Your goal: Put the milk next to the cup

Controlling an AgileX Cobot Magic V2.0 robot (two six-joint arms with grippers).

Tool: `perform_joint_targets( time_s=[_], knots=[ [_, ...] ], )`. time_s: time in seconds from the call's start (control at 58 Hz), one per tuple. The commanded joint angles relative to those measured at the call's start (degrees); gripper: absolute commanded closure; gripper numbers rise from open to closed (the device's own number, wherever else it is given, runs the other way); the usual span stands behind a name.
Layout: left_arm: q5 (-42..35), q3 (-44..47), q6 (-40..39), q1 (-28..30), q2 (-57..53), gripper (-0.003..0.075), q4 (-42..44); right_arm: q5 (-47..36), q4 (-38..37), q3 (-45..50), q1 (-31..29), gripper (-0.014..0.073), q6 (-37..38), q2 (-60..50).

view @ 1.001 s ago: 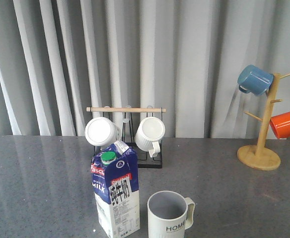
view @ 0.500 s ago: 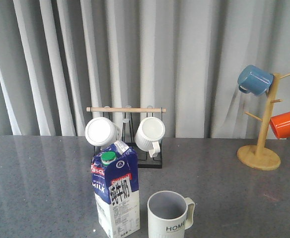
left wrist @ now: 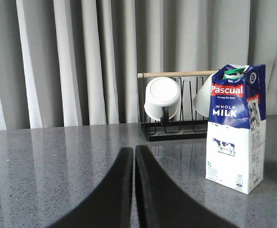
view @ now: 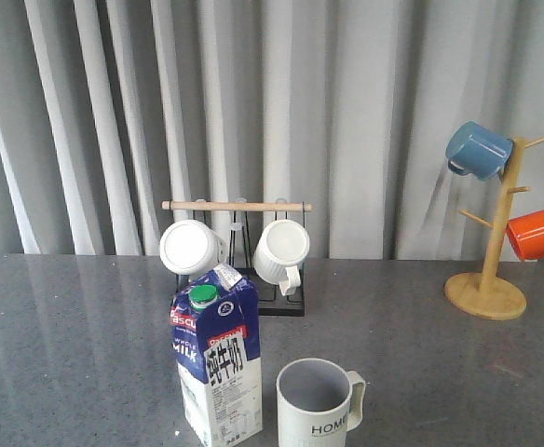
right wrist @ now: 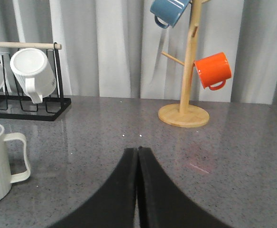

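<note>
Upright, milk (view: 216,363) just beside cup (view: 317,402).

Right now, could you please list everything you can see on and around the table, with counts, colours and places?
milk: 1, blue and white with a green cap, upright at front centre, just left of the cup.
cup: 1, pale grey with "HOME" lettering, front centre, handle to the right.
rack: 1, black wire with a wooden bar, behind the milk.
white mugs: 2, hung on their sides on the rack.
mug tree: 1, wooden, back right.
blue mug: 1, hung high on the tree.
orange mug: 1, hung lower on the tree.
table: 1, dark grey speckled.
curtain: grey, behind the table.
left end effector: black, shut, holding nothing.
right end effector: black, shut, holding nothing.
</note>
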Motion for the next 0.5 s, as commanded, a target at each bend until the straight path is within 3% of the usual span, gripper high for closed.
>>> perform_joint_targets(
  time_s=[0.0,0.276,0.483],
  knots=[
    [-4.29,-1.27,-0.22,0.11,-0.67,0.0727,-0.48,-2.76,-9.6,1.04,-2.82,0.0598,8.86,-5.77],
    [-4.29,-1.27,-0.22,0.11,-0.67,0.0727,-0.48,-2.99,-9.89,10.73,-4.67,0.0598,11.95,-17.61],
    [-4.29,-1.27,-0.22,0.11,-0.67,0.0727,-0.48,5.77,-9.61,10.64,-4.8,0.0598,11.61,-20.59]
  ],
)
